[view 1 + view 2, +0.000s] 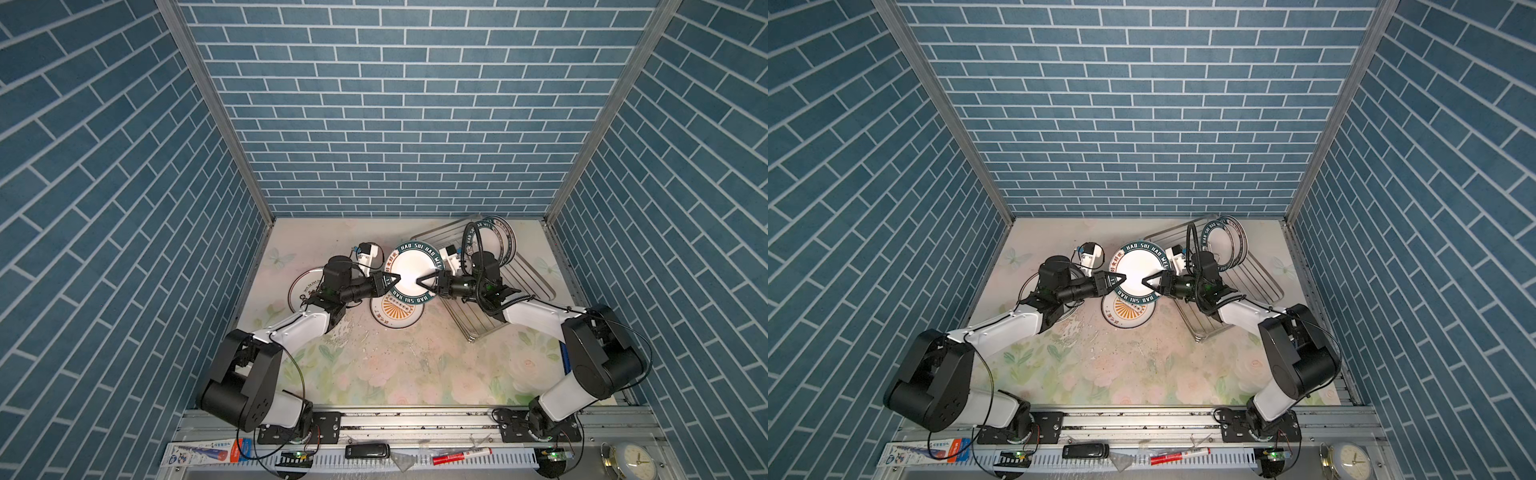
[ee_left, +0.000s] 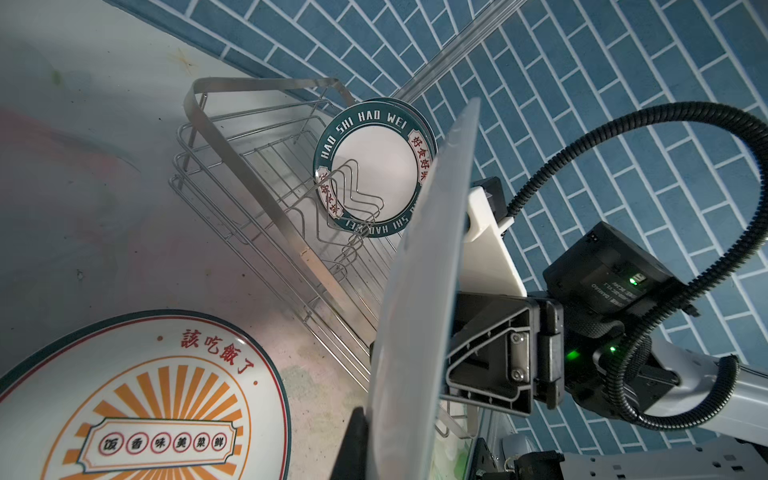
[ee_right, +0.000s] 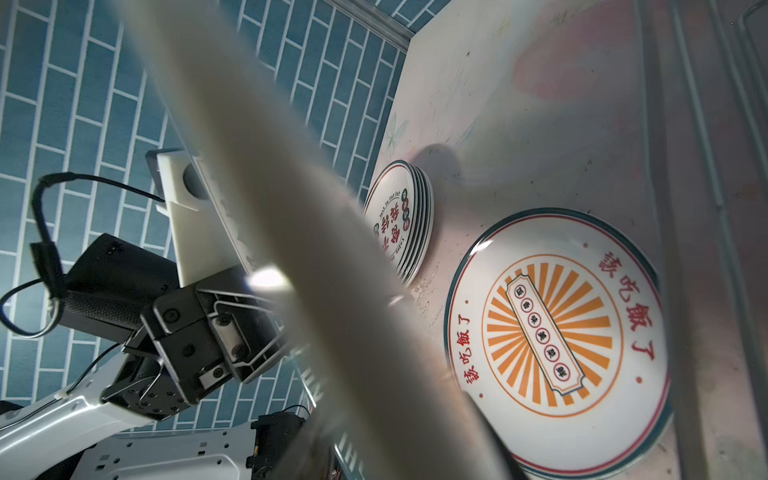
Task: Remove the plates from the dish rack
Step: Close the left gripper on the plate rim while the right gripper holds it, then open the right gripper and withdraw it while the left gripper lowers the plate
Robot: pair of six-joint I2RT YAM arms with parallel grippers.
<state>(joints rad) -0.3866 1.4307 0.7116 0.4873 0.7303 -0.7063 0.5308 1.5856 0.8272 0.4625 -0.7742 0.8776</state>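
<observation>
L tool clamped shut on left rim of green-rimmed plate, held in air mid-scene, partly over sunburst plate lying flat on tabletop. R tool straddles the opposite rim; can't tell if gripping or slack. Two more plates stand upright in dish rack, far right.

A robot lab cell: tile-print wall panels and an aluminium mounting rail.
</observation>
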